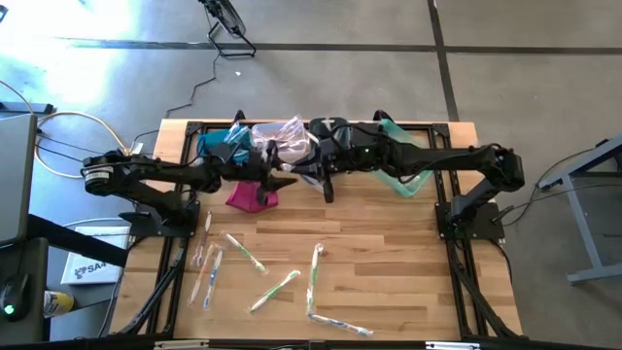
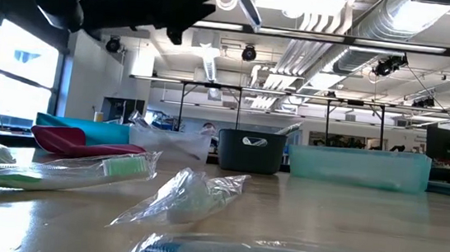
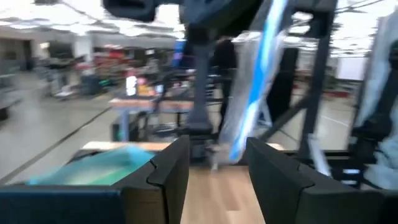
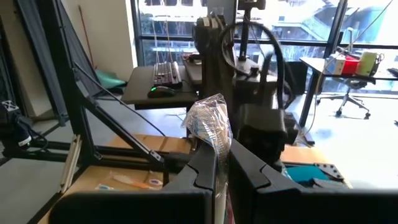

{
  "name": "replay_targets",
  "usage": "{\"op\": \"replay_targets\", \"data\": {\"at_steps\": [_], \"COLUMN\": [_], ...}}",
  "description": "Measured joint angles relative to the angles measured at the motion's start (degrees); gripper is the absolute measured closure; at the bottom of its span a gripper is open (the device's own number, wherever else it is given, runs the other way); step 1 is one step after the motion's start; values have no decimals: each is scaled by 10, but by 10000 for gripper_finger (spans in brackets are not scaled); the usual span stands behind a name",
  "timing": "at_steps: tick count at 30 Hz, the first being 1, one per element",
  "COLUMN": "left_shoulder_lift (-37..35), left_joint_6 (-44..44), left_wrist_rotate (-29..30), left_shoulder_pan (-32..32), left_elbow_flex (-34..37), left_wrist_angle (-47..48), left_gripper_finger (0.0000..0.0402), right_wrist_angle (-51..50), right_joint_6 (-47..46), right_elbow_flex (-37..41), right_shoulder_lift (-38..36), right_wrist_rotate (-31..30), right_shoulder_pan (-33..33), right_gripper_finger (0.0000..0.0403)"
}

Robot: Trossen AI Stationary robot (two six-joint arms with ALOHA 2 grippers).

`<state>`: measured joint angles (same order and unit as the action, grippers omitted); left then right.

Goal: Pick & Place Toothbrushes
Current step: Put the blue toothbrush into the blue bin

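Observation:
Several wrapped toothbrushes (image 1: 275,291) lie flat on the near half of the wooden table (image 1: 389,253), and two (image 2: 63,168) lie close to the low camera. My right gripper (image 1: 328,188) hangs above the table's middle, shut on one wrapped toothbrush with a blue handle (image 3: 258,81). My left gripper (image 1: 290,181) is just to the left of it, open and pointing at that toothbrush. In the left wrist view its fingers (image 3: 171,174) stand short of the toothbrush and touch nothing. My right gripper pinches the wrapped toothbrush between its two fingers (image 4: 205,168), coming level from the table's right side. A crinkled end of the clear wrapper (image 4: 208,124) sticks out past the fingertips. The toothbrush is lifted clear of the table and slants steeply (image 2: 243,2).
Along the far edge stand a blue bin (image 1: 216,146), a clear bin (image 1: 282,134), a dark grey bin (image 2: 249,149) and a teal bin (image 2: 359,166). A magenta pouch (image 1: 250,195) lies below my left gripper. Black frame rails run along both sides of the table.

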<state>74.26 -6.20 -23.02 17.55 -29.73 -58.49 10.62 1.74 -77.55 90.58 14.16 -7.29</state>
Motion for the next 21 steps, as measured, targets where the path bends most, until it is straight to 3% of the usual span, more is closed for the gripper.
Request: {"op": "replay_targets", "data": {"at_steps": [21], "left_shoulder_lift": [0], "left_joint_6": [0], "left_wrist_rotate": [-22], "left_shoulder_pan": [0], "left_elbow_flex": [-7], "left_wrist_angle": [20], "left_gripper_finger": [247], "right_wrist_angle": [107], "right_joint_6": [30], "right_elbow_flex": [0], "right_shoulder_lift": [68], "right_wrist_rotate": [-22], "right_shoulder_pan": [3], "right_gripper_finger": [393]}}
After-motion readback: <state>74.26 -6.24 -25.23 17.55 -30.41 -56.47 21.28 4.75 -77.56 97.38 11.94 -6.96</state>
